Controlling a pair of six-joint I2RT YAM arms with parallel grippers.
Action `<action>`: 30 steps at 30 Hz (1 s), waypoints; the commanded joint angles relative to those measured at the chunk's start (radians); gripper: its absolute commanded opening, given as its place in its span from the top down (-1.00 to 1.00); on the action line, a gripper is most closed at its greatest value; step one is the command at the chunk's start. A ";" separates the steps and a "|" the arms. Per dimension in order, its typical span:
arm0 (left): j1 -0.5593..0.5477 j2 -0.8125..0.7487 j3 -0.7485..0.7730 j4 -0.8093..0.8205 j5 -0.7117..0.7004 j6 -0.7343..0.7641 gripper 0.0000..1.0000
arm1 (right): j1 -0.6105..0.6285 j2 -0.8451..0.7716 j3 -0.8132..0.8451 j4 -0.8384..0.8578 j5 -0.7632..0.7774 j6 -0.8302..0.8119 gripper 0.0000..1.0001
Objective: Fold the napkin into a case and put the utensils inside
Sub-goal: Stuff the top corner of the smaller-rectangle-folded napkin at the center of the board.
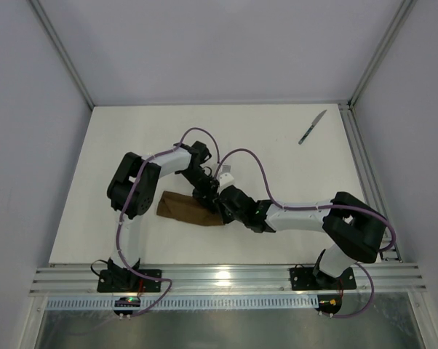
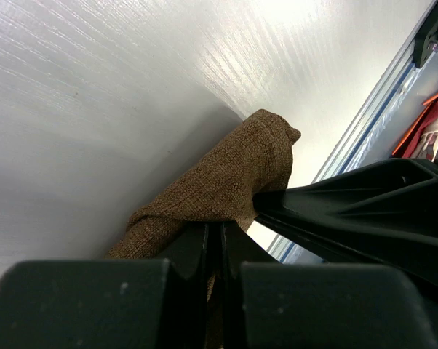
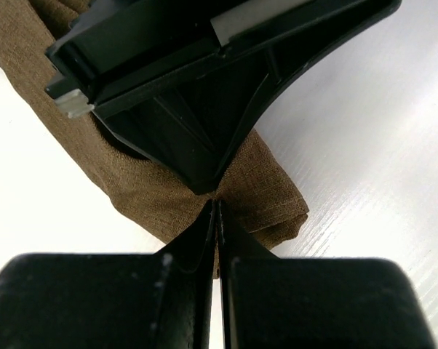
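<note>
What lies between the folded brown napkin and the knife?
Top view: the left end effector and right end effector meet at the end of the napkin, a purple cable loops past, then bare table up to the knife.

No legible text, label or number anywhere.

top view looks down on the whole table (image 1: 277, 138); both wrist views share the napkin (image 2: 226, 174), close up.

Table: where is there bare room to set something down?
The far left corner of the table is bare, and the far strip up to the knife. The middle is crowded: the left gripper and right gripper pinch the napkin there.
</note>
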 commanded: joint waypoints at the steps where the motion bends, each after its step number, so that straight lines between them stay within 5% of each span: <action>1: -0.004 -0.030 0.024 0.087 0.009 -0.037 1.00 | 0.005 -0.031 -0.025 0.062 -0.054 0.006 0.93; 12: -0.002 0.030 0.041 0.150 0.041 -0.072 1.00 | 0.000 0.020 0.009 0.033 -0.060 0.023 0.93; 21: 0.033 -0.050 0.041 0.062 0.040 0.007 0.50 | -0.056 0.069 -0.031 -0.029 -0.069 0.155 0.93; 30: 0.036 -0.082 0.045 -0.115 -0.002 0.159 0.36 | -0.072 0.069 -0.036 -0.025 -0.069 0.169 0.93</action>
